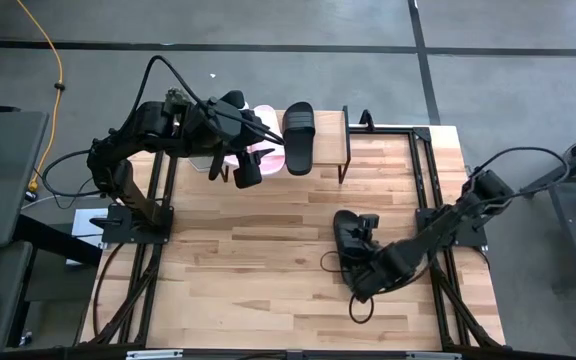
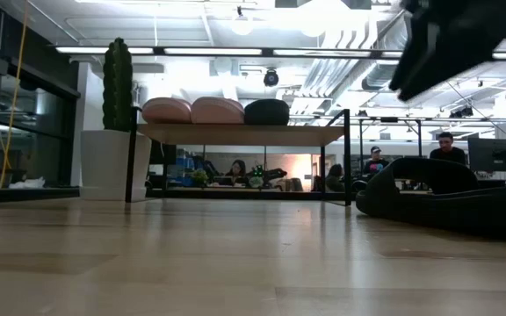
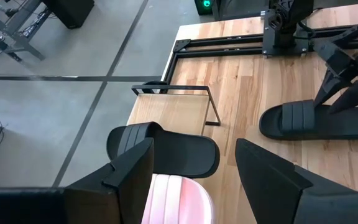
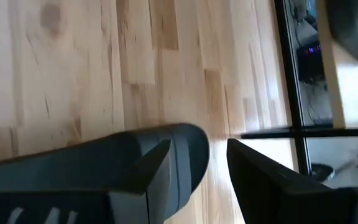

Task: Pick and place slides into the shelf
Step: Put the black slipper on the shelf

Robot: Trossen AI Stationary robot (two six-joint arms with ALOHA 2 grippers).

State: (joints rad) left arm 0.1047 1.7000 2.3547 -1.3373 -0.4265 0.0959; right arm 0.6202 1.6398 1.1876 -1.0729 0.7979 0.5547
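Observation:
The shelf [image 1: 330, 140] stands at the table's far edge on thin black legs. On its wooden top lie two pale pink slides [image 2: 191, 111] and one black slide [image 1: 299, 138], side by side. A second black slide [image 1: 342, 232] lies flat on its sole on the table, right of the middle. My right gripper [image 4: 219, 180] hangs open just above this slide, slanting down from the right; the low view shows it clear of the slide. My left gripper [image 3: 197, 186] waits open above the pink slides on the shelf and touches nothing.
Black metal frame rails [image 1: 430, 200] run along the table's left and right sides. A tall cactus in a white pot [image 2: 104, 162] stands beyond the shelf's left end. Bare wood [image 1: 248, 260] spreads over the table's near half. People sit in the room behind.

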